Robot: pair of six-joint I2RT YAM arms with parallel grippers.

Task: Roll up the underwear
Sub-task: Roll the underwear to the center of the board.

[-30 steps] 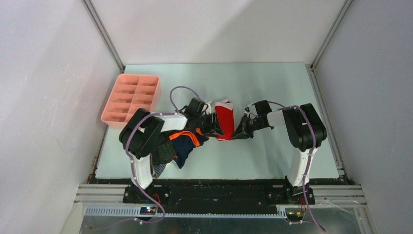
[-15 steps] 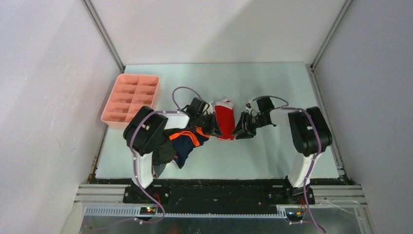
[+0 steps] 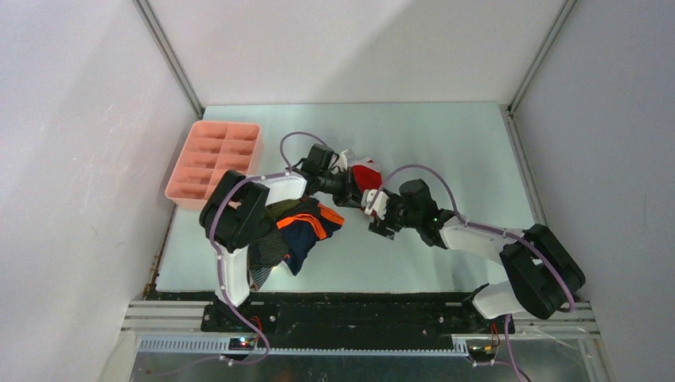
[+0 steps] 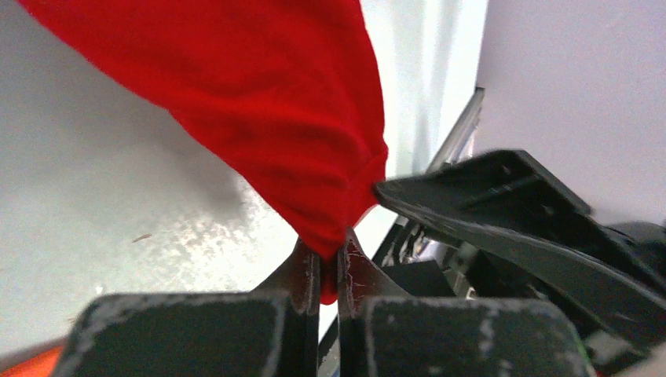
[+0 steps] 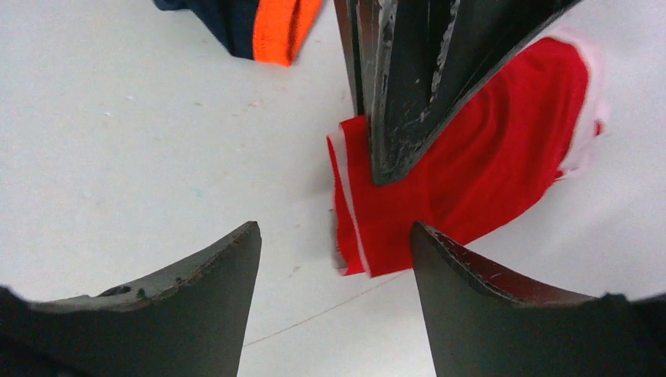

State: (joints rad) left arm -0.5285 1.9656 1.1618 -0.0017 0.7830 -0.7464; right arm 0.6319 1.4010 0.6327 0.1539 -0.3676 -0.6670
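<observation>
red-and-white brief (image 3: 367,175) is at the middle of the desk (image 3: 454,143), one edge pinched in the clenched left pincer (image 4: 328,271). right pincer (image 5: 334,232) released, jaws wide apart, hovering just beside the brief's near edge, not gripping it. remaining underwear (image 3: 301,231) heaped under the left arm (image 3: 239,215), navy-orange piece on top; pink tray (image 3: 215,155) at far left.

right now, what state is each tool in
left tool: closed on the red underwear
right tool: open, holding nothing
</observation>
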